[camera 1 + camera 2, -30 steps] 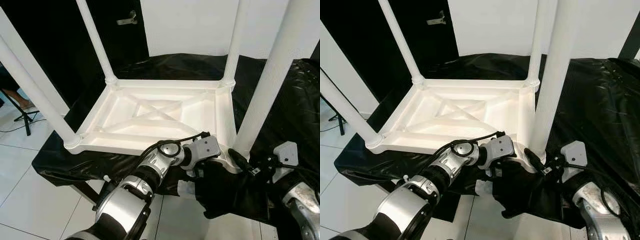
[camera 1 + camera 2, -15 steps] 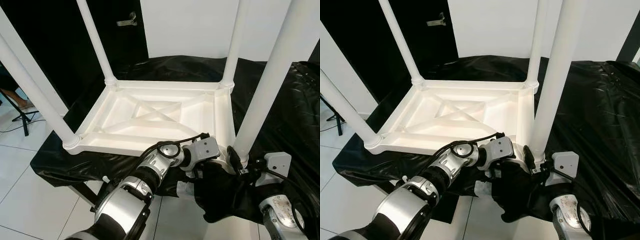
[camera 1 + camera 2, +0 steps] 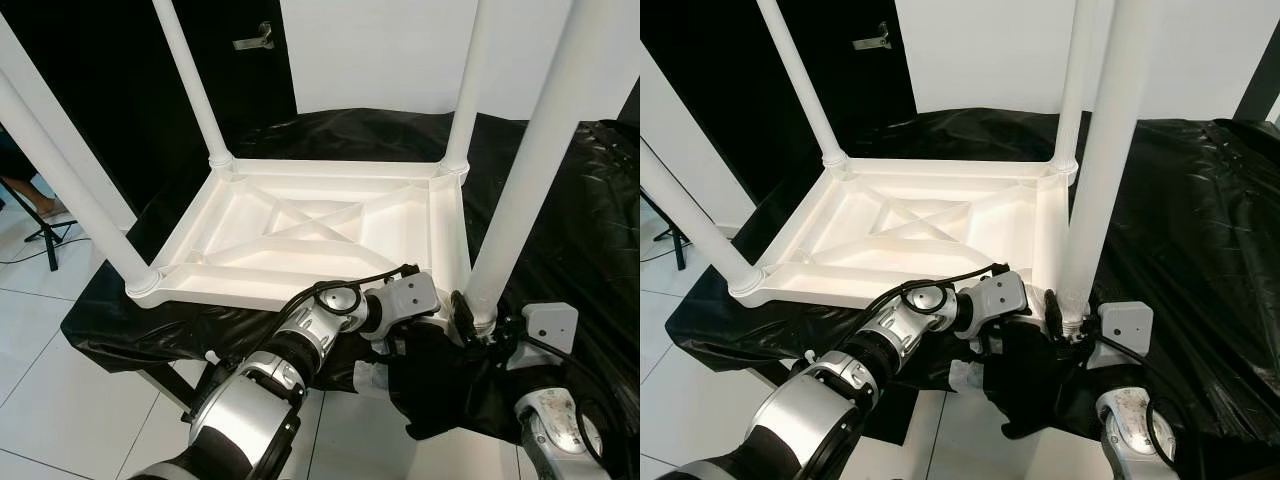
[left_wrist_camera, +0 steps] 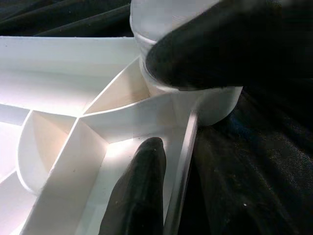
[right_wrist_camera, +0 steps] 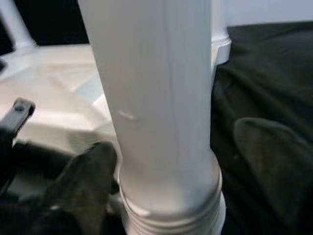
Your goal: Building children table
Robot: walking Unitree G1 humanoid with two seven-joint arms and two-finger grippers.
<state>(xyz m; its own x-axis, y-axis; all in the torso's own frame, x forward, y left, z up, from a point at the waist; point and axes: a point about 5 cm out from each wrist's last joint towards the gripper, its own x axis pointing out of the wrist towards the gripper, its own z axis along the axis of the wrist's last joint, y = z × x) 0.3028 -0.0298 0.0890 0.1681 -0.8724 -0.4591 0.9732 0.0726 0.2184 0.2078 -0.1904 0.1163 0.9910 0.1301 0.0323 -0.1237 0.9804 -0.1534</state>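
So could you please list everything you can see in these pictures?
Tabletop: one, white, upside down on the black sheet.
Legs: four, white, upright at its corners; near-right leg between the right claw's fingers.
Black sheet: one, draped over the work surface.
Door handle: one, metal, on the dark door behind.
Tripod stand: one, black, on the tiled floor at left.
Left claw: fingers open astride the near-right corner socket.
Right claw: around the near-right leg's base.
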